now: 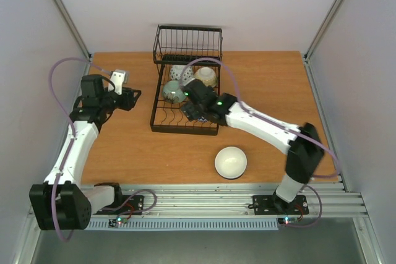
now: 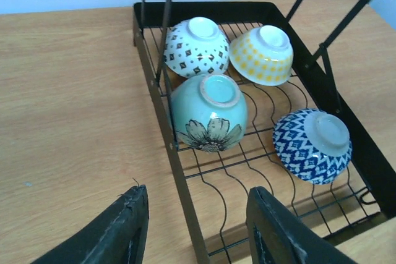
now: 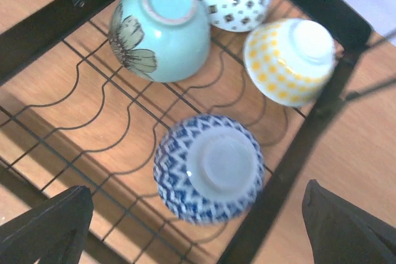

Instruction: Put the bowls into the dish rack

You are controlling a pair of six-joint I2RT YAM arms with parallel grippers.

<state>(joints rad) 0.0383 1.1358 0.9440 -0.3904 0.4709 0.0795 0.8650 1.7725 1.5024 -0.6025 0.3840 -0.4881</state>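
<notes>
The black wire dish rack (image 1: 184, 129) stands mid-table, its taller basket at the far end. Upside down in it lie a green flower bowl (image 2: 209, 110), a white diamond-patterned bowl (image 2: 197, 46), a yellow-checked bowl (image 2: 262, 54) and a blue-and-white zigzag bowl (image 3: 209, 166). A plain white bowl (image 1: 231, 162) sits upright on the table near the front. My right gripper (image 3: 198, 230) is open and empty, hovering right over the blue bowl. My left gripper (image 2: 198, 227) is open and empty over the table left of the rack.
The rack's near left slots (image 2: 247, 202) hold nothing. The right arm (image 1: 266, 127) stretches from the front right across to the rack. Grey walls close in the table at the left, right and back. A metal rail (image 1: 204, 196) runs along the front edge.
</notes>
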